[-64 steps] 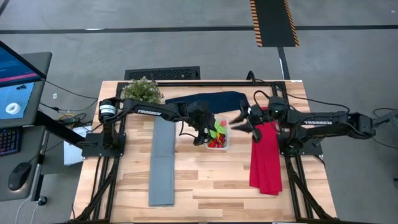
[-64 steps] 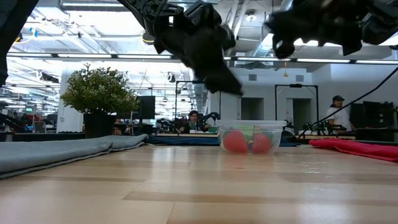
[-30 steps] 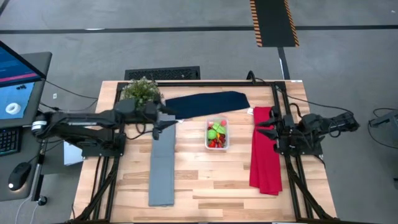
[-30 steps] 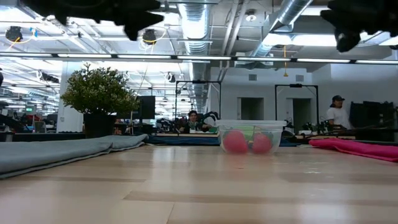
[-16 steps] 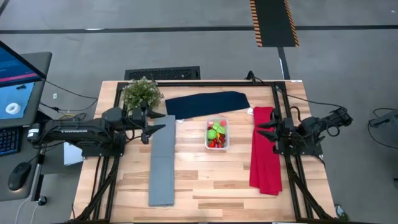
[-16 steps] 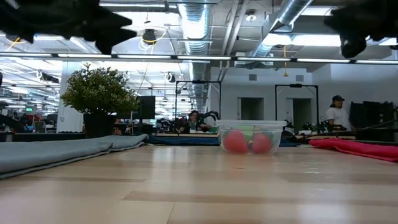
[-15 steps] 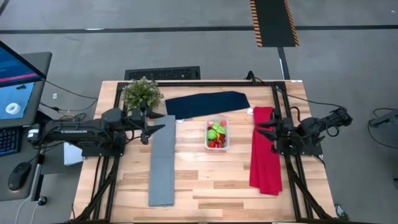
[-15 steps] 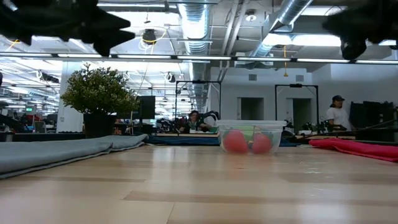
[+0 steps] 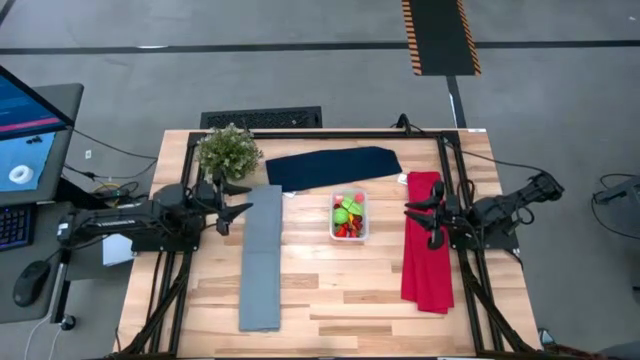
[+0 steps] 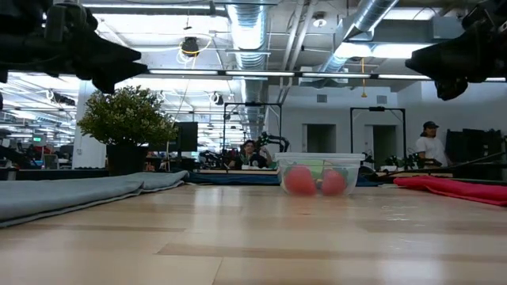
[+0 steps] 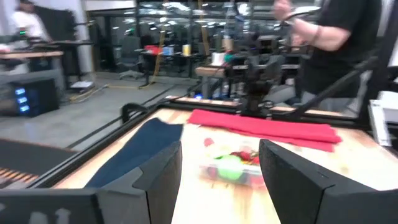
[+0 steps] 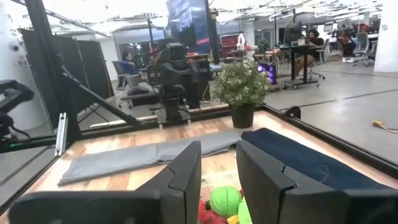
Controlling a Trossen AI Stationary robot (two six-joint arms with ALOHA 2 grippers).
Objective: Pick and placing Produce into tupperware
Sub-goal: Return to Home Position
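A wooden table (image 9: 330, 290) seen from above, with a small clear plastic tub (image 9: 333, 228) near its middle. The toy produce (image 9: 348, 210) lies inside the tub: lime-green pieces toward the far end, red ones toward the near end, and a touch of yellow among them. From table height, two rounded red pieces show through the tub's clear wall.

The left gripper (image 9: 232, 203) hangs in the air well to the left of the tub and points toward it. Its two fingers are spread apart, and its wrist camera sees the tub through the gap. A long grey cloth (image 9: 260, 270) lies flat between this gripper and the tub, running toward the near edge of the table.

The right gripper (image 9: 418, 215) hangs near the tub's right side and also faces it. Its fingers are parted, with the green and red pieces in the tub visible between them in its wrist camera. It is above the far part of a red cloth (image 9: 428, 265) that lies right of the tub.

A navy cloth (image 9: 335, 165) lies just beyond the tub. A bushy potted plant (image 9: 228, 150) stands farther left of that, beyond the left gripper.

In the room past the table, a person in a dark top (image 11: 339, 37) stands behind the red cloth.
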